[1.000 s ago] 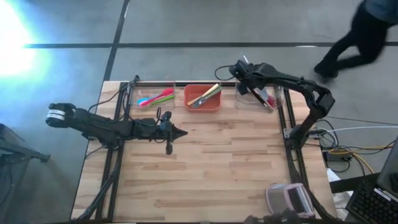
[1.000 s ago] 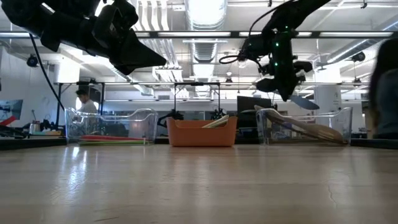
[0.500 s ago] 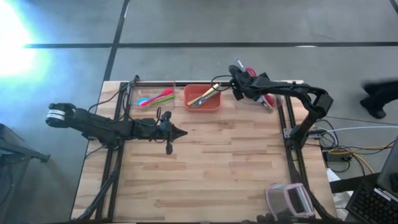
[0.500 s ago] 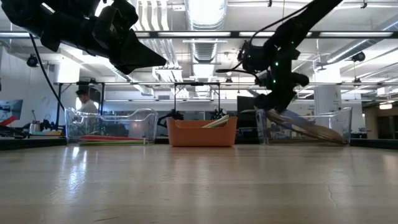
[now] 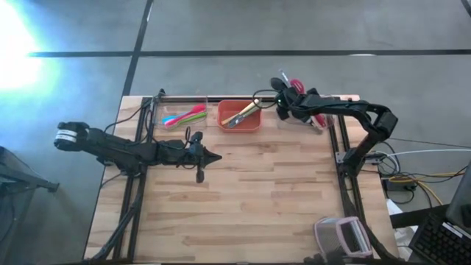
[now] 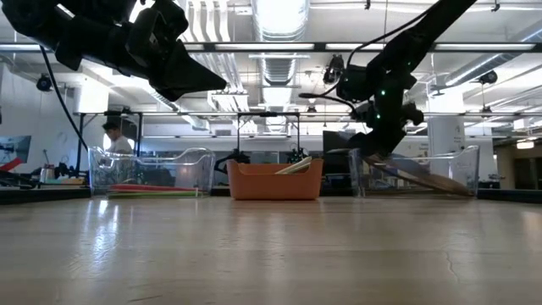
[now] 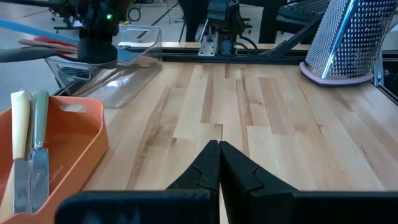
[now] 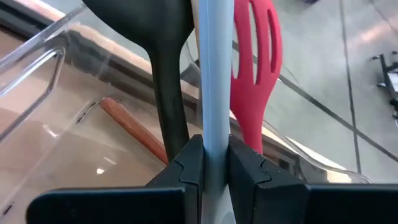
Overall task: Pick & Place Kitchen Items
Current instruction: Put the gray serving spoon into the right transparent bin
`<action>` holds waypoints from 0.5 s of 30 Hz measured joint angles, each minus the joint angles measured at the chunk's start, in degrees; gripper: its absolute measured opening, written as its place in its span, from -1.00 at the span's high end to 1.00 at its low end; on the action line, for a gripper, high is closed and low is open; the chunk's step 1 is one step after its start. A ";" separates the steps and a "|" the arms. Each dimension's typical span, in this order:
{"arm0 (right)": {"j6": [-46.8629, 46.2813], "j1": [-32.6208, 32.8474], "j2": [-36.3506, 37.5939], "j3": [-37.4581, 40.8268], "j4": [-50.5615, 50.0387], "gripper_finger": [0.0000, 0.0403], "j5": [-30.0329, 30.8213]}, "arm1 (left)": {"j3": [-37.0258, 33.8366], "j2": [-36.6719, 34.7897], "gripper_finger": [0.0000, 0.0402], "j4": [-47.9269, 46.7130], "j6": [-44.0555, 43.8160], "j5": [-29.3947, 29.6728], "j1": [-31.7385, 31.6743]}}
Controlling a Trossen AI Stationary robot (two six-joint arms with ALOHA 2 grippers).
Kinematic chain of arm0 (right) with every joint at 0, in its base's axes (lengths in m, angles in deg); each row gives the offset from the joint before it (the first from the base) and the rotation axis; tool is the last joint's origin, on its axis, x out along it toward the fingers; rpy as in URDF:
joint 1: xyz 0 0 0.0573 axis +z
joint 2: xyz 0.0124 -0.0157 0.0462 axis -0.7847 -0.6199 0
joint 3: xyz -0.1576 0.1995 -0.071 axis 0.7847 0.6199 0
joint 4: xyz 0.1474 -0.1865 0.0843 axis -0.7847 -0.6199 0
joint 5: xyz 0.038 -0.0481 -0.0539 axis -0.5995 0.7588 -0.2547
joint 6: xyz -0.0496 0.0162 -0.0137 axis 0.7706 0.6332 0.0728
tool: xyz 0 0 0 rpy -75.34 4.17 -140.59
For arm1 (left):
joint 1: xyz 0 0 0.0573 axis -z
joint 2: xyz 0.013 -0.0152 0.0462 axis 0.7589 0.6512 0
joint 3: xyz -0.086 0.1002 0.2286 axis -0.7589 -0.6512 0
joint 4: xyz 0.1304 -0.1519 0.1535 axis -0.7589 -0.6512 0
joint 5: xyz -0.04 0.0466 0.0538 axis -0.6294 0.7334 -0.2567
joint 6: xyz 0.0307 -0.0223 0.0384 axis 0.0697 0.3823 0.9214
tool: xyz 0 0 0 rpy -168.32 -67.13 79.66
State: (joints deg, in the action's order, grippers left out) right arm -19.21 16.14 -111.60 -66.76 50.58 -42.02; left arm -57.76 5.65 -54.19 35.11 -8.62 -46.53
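From overhead we look straight down on the whole worktop (image 5: 243, 199); from worktop height we look level across it into the room; each wrist view looks forward, close past its own hand; the overhead, low and left wrist views all share the orange bin (image 5: 239, 115), beyond the left hand (image 5: 215, 156).

Orange bin (image 5: 239, 118) between two clear bins (image 5: 176, 114) at table's (image 5: 250, 199) far edge; metal grater (image 7: 349, 37) near corner

Three bins line the table's (image 5: 243, 199) far edge: left (image 5: 158, 118), middle (image 5: 239, 126), right (image 5: 291, 121).
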 joint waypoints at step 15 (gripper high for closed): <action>4.96 -1.44 0.11 0.00 -0.46 0.84 -9.58 | 0.00 0.00 0.96 0.01 -0.04 -0.02 0.00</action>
State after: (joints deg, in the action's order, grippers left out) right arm -14.25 14.70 -111.48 -66.76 50.12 -51.60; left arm -57.76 5.65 -54.18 35.07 -8.64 -46.53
